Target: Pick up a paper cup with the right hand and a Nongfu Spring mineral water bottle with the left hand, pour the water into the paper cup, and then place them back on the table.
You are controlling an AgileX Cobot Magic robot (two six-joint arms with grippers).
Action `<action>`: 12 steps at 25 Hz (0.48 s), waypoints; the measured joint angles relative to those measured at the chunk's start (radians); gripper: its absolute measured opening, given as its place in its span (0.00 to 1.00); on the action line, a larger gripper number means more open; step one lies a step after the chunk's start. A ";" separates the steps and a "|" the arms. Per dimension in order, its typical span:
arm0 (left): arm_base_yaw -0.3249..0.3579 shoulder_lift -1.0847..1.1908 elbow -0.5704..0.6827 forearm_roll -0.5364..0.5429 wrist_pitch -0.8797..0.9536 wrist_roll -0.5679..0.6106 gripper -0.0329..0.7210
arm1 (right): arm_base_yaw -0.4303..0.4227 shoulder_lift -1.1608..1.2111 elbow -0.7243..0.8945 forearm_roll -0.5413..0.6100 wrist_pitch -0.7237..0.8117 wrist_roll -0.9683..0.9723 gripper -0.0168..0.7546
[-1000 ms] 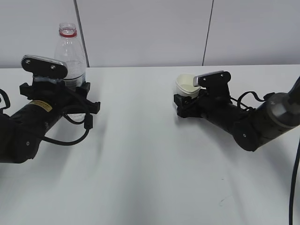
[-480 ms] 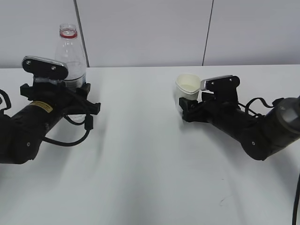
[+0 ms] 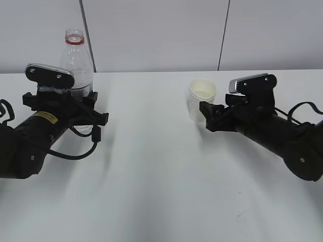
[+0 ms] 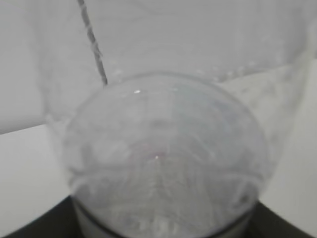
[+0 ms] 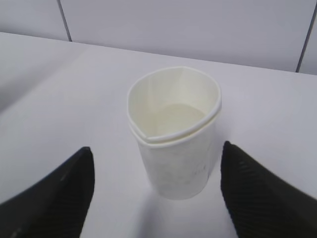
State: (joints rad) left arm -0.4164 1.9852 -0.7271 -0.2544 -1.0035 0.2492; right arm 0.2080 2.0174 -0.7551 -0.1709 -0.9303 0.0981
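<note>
White panelled wall backs the plain white counter (image 3: 161,166). At far left, the clear plastic capless bottle (image 3: 78,55) stands upright in the yellow-stickered left tool (image 3: 83,101); whether that tool grips it I cannot tell. Right of centre, the sticker-free right tool (image 5: 156,191) is spread wide, empty, just right of the small dented white paper cup (image 5: 174,131), apparently released upright.

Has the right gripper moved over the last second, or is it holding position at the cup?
Yes. The right hand has drawn back rightward, away from the paper cup, which stands free on the table; the wall seam behind marks the shift.
</note>
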 joint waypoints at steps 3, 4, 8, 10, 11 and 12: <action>0.000 0.021 -0.013 -0.004 -0.009 -0.020 0.53 | 0.000 -0.056 0.061 -0.004 -0.002 0.000 0.79; 0.000 0.029 -0.015 -0.004 -0.016 -0.024 0.53 | 0.000 -0.072 0.075 -0.004 -0.002 0.000 0.79; 0.000 0.055 -0.020 -0.005 -0.056 -0.046 0.53 | 0.000 -0.140 0.125 -0.004 -0.002 0.000 0.79; 0.000 0.072 -0.020 -0.005 -0.083 -0.065 0.53 | 0.000 -0.167 0.144 -0.004 -0.004 0.000 0.79; 0.000 0.084 -0.020 -0.005 -0.092 -0.076 0.53 | 0.000 -0.176 0.150 -0.004 -0.004 0.000 0.79; 0.000 0.096 -0.022 -0.005 -0.094 -0.084 0.53 | 0.000 -0.184 0.158 -0.005 -0.004 0.000 0.79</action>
State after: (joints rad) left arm -0.4164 2.0817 -0.7489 -0.2599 -1.0977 0.1657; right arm 0.2080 1.8331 -0.5974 -0.1763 -0.9342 0.0981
